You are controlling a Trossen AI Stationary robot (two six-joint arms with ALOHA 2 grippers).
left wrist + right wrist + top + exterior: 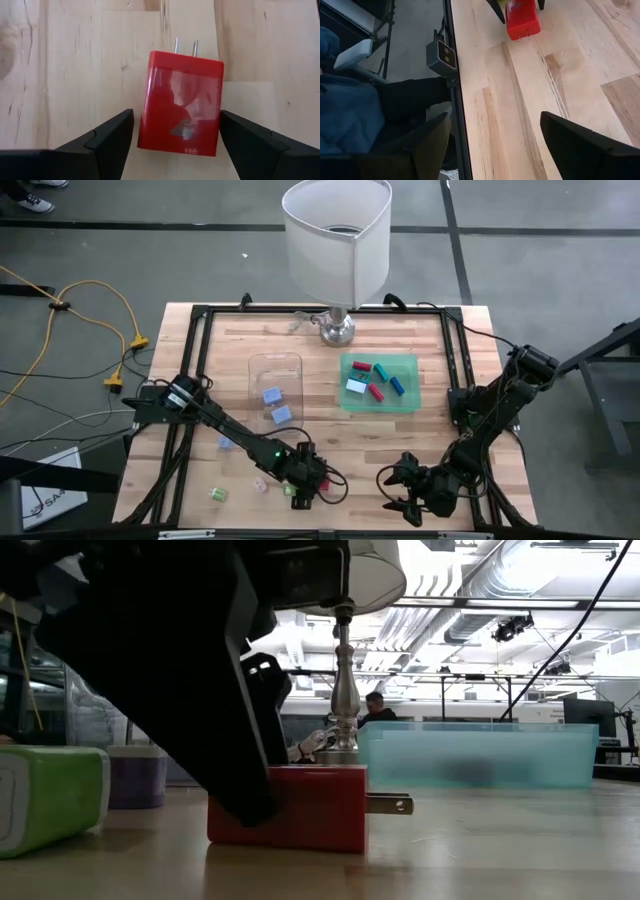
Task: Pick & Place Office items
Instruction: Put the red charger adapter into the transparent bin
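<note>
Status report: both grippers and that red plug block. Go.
Left gripper open, fingers either side of the red charger, not closed on it. Charger flat on the table, prongs pointing away. Right gripper open, idle near the front edge. Nothing blocking.

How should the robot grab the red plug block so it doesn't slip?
Grip the red plug block across its two long flat sides, coming from above. It lies flat with its prongs pointing away, and the open left hand already straddles those sides.

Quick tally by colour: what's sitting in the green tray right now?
Red pieces: 2
Teal pieces: 2
Blue piece: 1
Pale blue piece: 1
Total in the green tray: 6
</note>
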